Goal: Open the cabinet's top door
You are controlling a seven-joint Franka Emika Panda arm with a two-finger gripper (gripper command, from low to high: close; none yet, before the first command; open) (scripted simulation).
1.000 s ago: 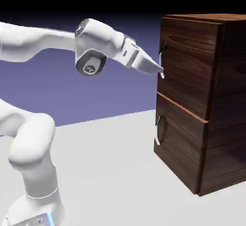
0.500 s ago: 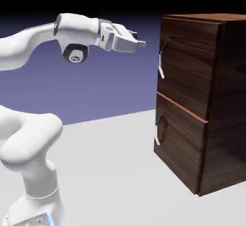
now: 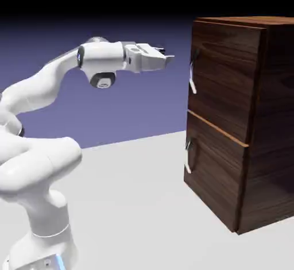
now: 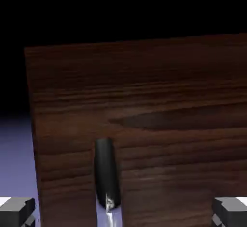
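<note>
The cabinet (image 3: 252,119) is a tall dark wood-grain box at the exterior view's right. Its top door (image 3: 221,82) sits flush and carries a slanted white handle (image 3: 192,74) at its left edge. My gripper (image 3: 166,56) hangs level with the upper part of that door, a short gap to the left of the handle, touching nothing. In the hand view the top door (image 4: 159,124) fills most of the picture, and the handle (image 4: 107,182) runs down toward the bottom edge. My two fingertips (image 4: 17,209) sit far apart at the bottom corners, open with nothing between them.
The lower panel (image 3: 215,171) has its own white handle (image 3: 188,157) below the top one. A pale grey table (image 3: 143,205) stretches in front of the cabinet. My arm's base (image 3: 40,246) stands at the lower left.
The gripper pulled back left from the top handle, then levelled and edged back toward the door. It stayed open throughout. The cabinet has not moved.
</note>
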